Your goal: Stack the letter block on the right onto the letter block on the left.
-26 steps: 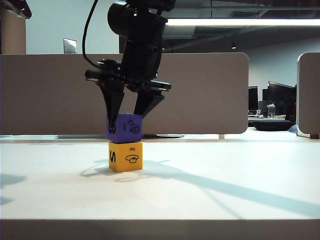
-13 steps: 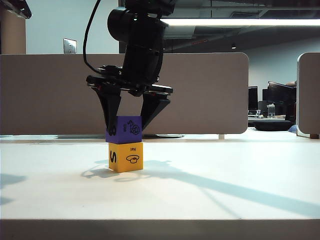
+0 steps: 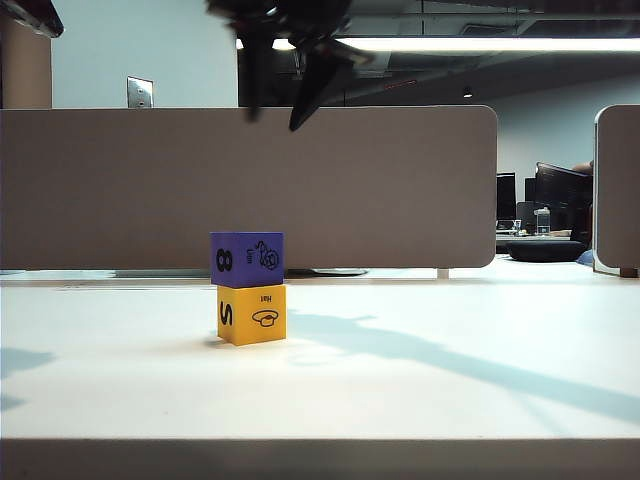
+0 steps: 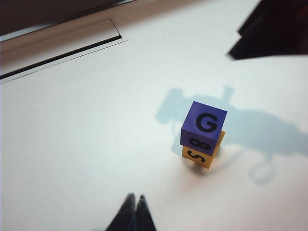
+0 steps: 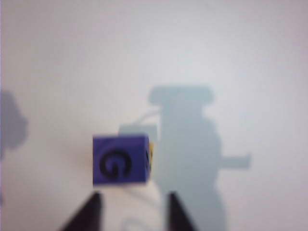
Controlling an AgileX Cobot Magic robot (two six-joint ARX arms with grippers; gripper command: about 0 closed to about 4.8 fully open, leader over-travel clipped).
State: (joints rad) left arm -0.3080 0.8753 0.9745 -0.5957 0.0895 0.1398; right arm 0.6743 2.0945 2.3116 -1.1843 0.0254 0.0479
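Note:
A purple letter block (image 3: 247,259) marked G on top rests squarely on a yellow letter block (image 3: 251,314) marked S, left of the table's middle. The stack shows again in the left wrist view, purple block (image 4: 203,128) over yellow block (image 4: 204,156), and in the right wrist view as the purple block (image 5: 120,160) with a sliver of yellow. My right gripper (image 3: 275,118) hangs high above the stack, open, nothing between its fingers (image 5: 91,211). My left gripper (image 4: 135,198) is shut and empty, well away from the blocks.
A beige partition (image 3: 400,185) runs along the table's far edge. A recessed slot (image 4: 62,45) lies in the tabletop beyond the stack in the left wrist view. The right arm's shadow (image 3: 420,350) falls across the white table to the right of the blocks.
My right gripper let go of the purple block, left it on the yellow block, and rose well above the stack. The left gripper stayed still.

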